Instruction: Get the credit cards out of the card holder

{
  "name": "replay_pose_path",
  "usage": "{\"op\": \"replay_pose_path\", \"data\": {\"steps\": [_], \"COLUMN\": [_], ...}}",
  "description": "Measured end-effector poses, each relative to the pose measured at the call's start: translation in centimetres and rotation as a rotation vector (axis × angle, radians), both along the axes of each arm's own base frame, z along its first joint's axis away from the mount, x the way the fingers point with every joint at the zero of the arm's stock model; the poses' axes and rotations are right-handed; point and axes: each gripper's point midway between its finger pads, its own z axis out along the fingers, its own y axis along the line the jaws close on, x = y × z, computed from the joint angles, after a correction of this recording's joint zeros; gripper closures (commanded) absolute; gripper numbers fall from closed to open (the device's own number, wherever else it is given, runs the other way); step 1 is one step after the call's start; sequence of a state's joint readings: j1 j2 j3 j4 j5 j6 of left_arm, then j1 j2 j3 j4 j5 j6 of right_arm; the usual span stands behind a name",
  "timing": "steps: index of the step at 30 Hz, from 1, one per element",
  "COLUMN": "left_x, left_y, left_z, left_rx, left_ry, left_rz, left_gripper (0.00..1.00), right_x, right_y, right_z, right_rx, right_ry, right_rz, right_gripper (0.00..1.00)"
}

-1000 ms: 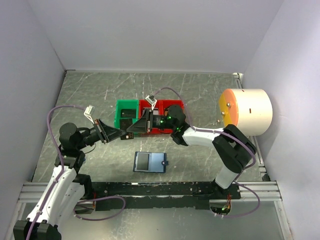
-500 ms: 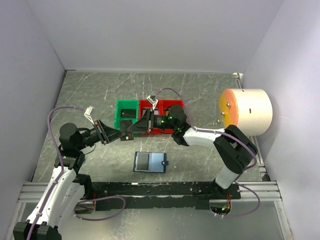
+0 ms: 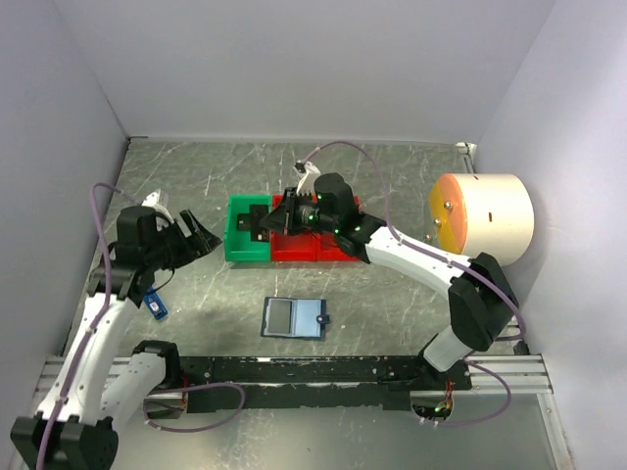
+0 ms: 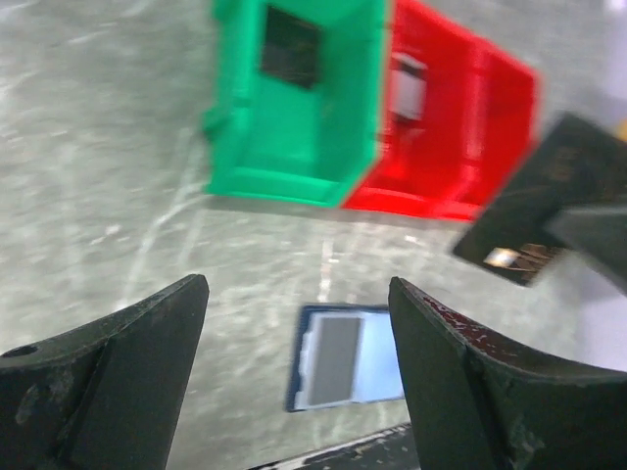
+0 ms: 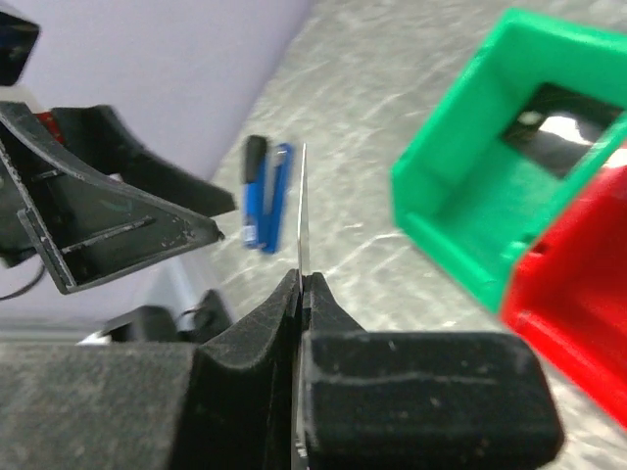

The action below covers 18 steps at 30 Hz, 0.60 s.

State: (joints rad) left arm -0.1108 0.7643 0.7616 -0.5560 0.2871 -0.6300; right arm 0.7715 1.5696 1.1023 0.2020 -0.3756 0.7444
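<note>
Card holder (image 3: 294, 317) lies open and flat on the bench (image 3: 392, 176), near the arm bases and well apart from both pincers. Its inner face is up, with a grey pocket panel on the left half and a lighter blue panel on the right half. A small snap tab projects from its right edge.

Right pincer (image 5: 301, 279) is closed on one credit card (image 5: 302, 201). The right wrist view shows this card edge-on and upright, so its colour cannot be told. In the top view, the right pincer (image 3: 266, 219) hangs above the junction of the green bin (image 3: 248, 245) and the red bin (image 3: 328, 250). The two bins stand touching, side by side.

The left wrist view shows a dark card (image 4: 291, 47) lying in the green bin and a silvery card (image 4: 409, 86) in the adjoining red compartment.

Left pincer (image 3: 208, 238) has its jaws spread wide and grips nothing. It is raised over the bench left of the green bin.

A small blue tag (image 3: 157, 305) lies on the bench beside the left arm.
</note>
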Motion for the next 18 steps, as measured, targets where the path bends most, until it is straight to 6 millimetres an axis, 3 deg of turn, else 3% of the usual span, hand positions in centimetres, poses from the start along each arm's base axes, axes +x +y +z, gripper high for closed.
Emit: {"op": "replay_pose_path", "data": {"steps": [4,7,8,10,13,18], "left_x": [0.5,0.8,0.9,1.3,1.7,1.8], "left_y": [3.1,5.2,5.9,7.4,9.1,10.3], "left_z": [-2.8,-3.7,-3.7,-3.5,-2.9,-1.4], "left_rx": [0.145,0.202,0.218,0.254,0.308,0.339], "left_ry": [0.136,0.17,0.168,0.144,0.07,-0.062], "left_rz": [0.107,0.17,0.192,0.241,0.305,0.37], "left_gripper": [0.13,0.12,0.12,0.0,0.0,0.0], "right_x": [2.4,3.5,3.7,4.3,5.1,7.4], "right_y": [-0.9,-0.9,-0.7,-0.6,-0.2,1.1], "right_z": [-1.1,-2.1,-2.4,-3.1,-4.1,-5.4], "right_rx": [-0.168,-0.298,-0.335,-0.407,-0.489,-0.591], "right_ry": [-0.11,-0.2,-0.234,-0.298,-0.377,-0.486], "right_rz": [-0.094,-0.128,-0.13,-0.135,-0.119,-0.074], "right_gripper": [1.0,1.0,1.0,1.0,1.0,1.0]}}
